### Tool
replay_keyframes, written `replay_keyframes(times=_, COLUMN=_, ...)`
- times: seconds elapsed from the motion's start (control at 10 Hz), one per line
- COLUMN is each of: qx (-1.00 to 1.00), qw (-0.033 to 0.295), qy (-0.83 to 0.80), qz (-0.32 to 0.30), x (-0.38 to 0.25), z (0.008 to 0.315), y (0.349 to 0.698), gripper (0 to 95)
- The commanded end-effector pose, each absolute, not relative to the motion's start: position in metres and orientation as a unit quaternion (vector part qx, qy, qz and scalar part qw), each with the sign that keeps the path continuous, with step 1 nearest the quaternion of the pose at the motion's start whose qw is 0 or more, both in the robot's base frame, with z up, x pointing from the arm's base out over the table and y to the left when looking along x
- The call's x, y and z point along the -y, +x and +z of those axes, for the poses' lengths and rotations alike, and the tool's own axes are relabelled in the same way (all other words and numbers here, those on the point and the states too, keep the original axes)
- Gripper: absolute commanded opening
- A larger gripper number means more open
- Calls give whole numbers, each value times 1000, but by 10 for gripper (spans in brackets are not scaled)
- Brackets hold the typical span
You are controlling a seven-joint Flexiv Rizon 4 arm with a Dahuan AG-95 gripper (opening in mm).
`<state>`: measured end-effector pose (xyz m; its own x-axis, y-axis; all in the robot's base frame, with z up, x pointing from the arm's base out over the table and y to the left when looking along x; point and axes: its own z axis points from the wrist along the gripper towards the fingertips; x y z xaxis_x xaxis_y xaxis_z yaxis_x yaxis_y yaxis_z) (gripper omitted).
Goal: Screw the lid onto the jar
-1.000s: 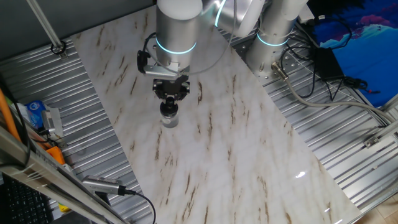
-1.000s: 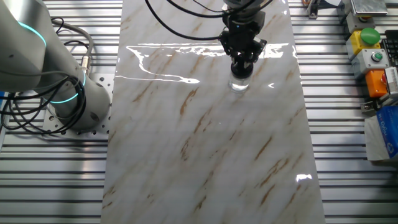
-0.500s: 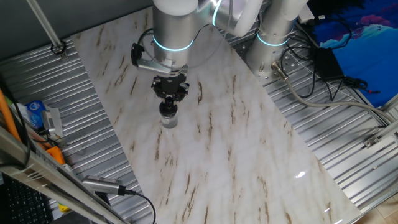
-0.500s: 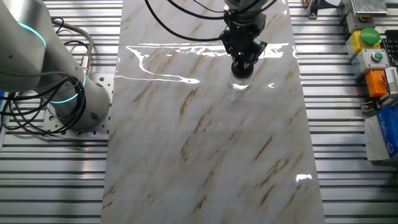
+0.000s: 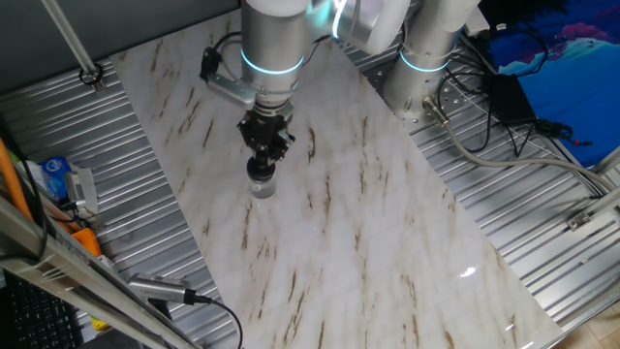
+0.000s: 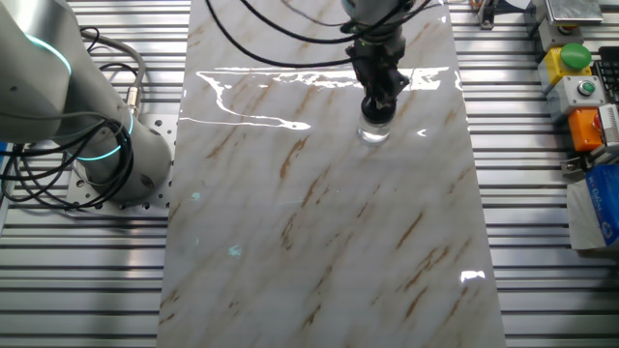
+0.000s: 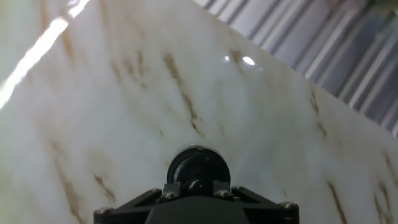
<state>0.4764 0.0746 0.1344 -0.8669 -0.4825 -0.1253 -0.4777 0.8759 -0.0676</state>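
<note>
The arm reaches down over the table, wrist vertical, a lit cyan ring around its last link; the gripper (image 5: 262, 165) (image 6: 376, 104) (image 7: 196, 185) points straight down; its black fingers stand close together, clamped on the lid (image 7: 198, 169).

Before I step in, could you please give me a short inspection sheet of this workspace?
Surface: marble-patterned tabletop, glossy, with glare streaks.
Job's things: the jar stands upright on the tabletop; the lid sits on top of it.
Clutter: nothing seen on the tabletop.
Gripper: gripper points straight down over the lid; the fingers clamp it.
Cables: black cable loops from the wrist; grey hoses lie by the arm base.
Surroundings: ribbed metal decking; button box; blue packet.
</note>
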Motion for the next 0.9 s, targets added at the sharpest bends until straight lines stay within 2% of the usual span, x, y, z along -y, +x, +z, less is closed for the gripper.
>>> replay_keyframes(times=0.1, qx=-995, qw=92, qy=-46, qz=-6, x=-75, z=133, y=475, gripper=0)
replay_keyframes(times=0.6, qx=-993, qw=103, qy=60, qz=1, x=-74, z=133, y=476, gripper=0)
replay_keyframes(times=0.9, qx=-993, qw=103, qy=57, qz=-5, x=-73, z=133, y=477, gripper=0)
